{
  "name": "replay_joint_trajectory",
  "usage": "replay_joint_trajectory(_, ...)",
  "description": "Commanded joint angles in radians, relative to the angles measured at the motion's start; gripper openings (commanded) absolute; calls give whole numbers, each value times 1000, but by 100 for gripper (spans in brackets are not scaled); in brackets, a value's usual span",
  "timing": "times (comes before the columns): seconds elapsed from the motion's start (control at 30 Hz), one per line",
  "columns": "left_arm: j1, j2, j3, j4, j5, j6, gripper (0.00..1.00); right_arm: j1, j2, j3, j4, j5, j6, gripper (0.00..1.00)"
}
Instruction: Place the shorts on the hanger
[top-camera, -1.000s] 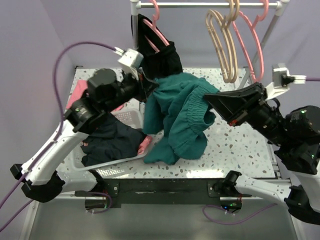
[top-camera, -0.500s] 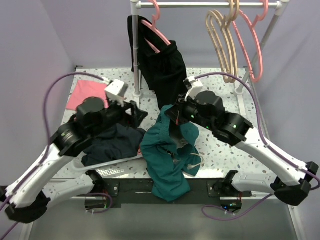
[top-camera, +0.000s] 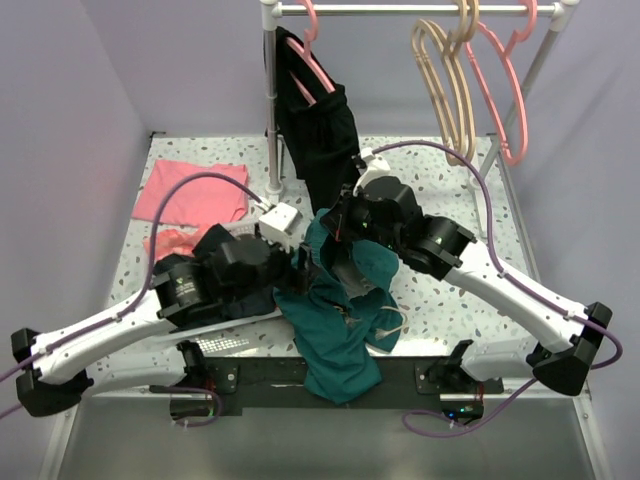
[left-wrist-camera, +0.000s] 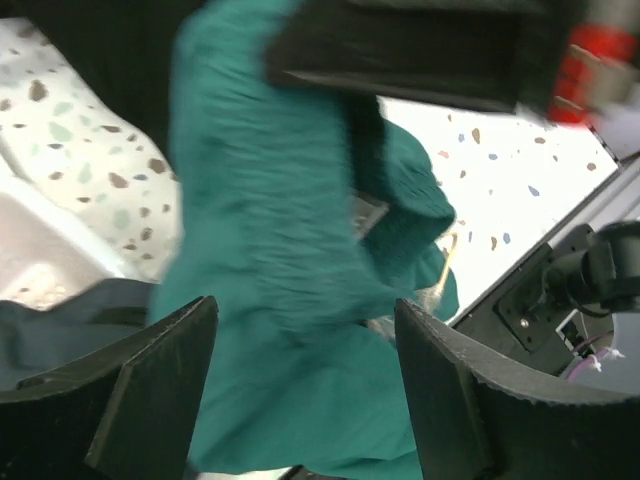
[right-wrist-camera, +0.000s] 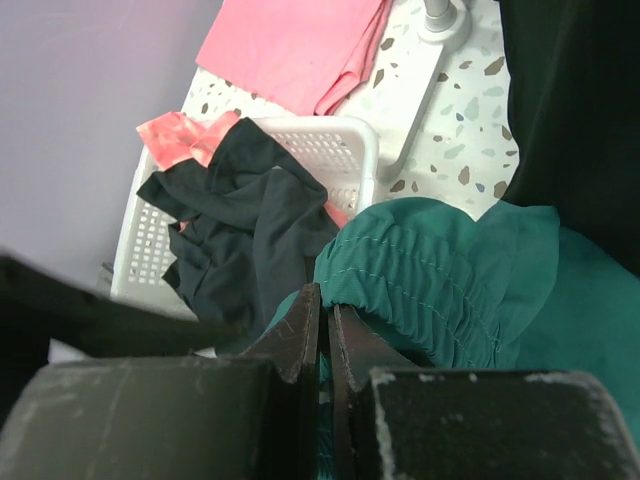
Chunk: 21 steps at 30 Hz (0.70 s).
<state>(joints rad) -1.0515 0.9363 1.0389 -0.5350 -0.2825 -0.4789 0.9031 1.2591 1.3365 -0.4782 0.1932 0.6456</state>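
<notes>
The dark teal shorts (top-camera: 335, 335) hang in a bunch from my right gripper (top-camera: 336, 248) down over the table's near edge, pale drawstring (top-camera: 392, 325) dangling. In the right wrist view the right gripper (right-wrist-camera: 325, 312) is shut on the elastic waistband of the shorts (right-wrist-camera: 440, 265). My left gripper (top-camera: 300, 268) is open just left of the cloth. In the left wrist view the left gripper (left-wrist-camera: 305, 400) has its fingers (left-wrist-camera: 150, 395) wide apart, with the shorts (left-wrist-camera: 280, 290) just beyond them and untouched. The tan hanger (top-camera: 445, 90) hangs on the rail at the back right.
A long black garment (top-camera: 320, 125) hangs on a pink hanger (top-camera: 318, 62) from the rail. Another pink hanger (top-camera: 500, 95) hangs beside the tan one. A white basket (right-wrist-camera: 340, 150) of dark clothes (right-wrist-camera: 240, 220) sits at the left. Pink cloths (top-camera: 190, 195) lie behind it.
My left gripper let go of the shorts and opened, then swung low and right toward them. My right gripper carried the shorts down from the spread-out position and keeps its hold.
</notes>
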Motion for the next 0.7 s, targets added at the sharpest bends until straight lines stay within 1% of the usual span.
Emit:
replay_joint_trajectory(0.0, -169, 10, 26, 99, -328, -110, 80, 2, 2, 62, 39, 52, 22, 0)
replay_joint_trajectory(0.1, -189, 25, 12, 104, -369, -162, 80, 2, 3, 64, 36, 58, 22, 0)
replay_joint_trajectory(0.2, -191, 79, 38, 31, -475, -237, 80, 2, 3, 61, 38, 57, 26, 0)
replay_joint_trajectory(0.23, -191, 90, 36, 35, -521, -245, 80, 0, 3, 58, 39, 55, 28, 0)
replay_joint_trajectory(0.3, -193, 116, 20, 84, -564, -242, 80, 0, 5, 55, 41, 55, 32, 0)
replay_joint_trajectory(0.43, -193, 174, 24, 164, -597, -225, 79, 2, 5, 47, 33, 68, 37, 0)
replay_joint_trajectory(0.47, -193, 188, 24, 209, -590, -201, 78, 2, 3, 46, 32, 71, 37, 0)
replay_joint_trajectory(0.5, -193, 194, 24, 220, -586, -198, 76, 2, 3, 43, 29, 72, 37, 0)
replay_joint_trajectory(0.53, -191, 206, 23, 224, -589, -202, 70, 2, 3, 36, 24, 84, 34, 0)
replay_joint_trajectory(0.6, -191, 219, 19, 230, -607, -205, 66, 2, 0, 30, 13, 100, 29, 0)
replay_joint_trajectory(0.63, -189, 231, 21, 218, -616, -226, 61, 2, -3, 26, 9, 120, 28, 0)
replay_joint_trajectory(0.67, -189, 231, 21, 205, -623, -227, 59, 0, -7, 21, 6, 130, 25, 0)
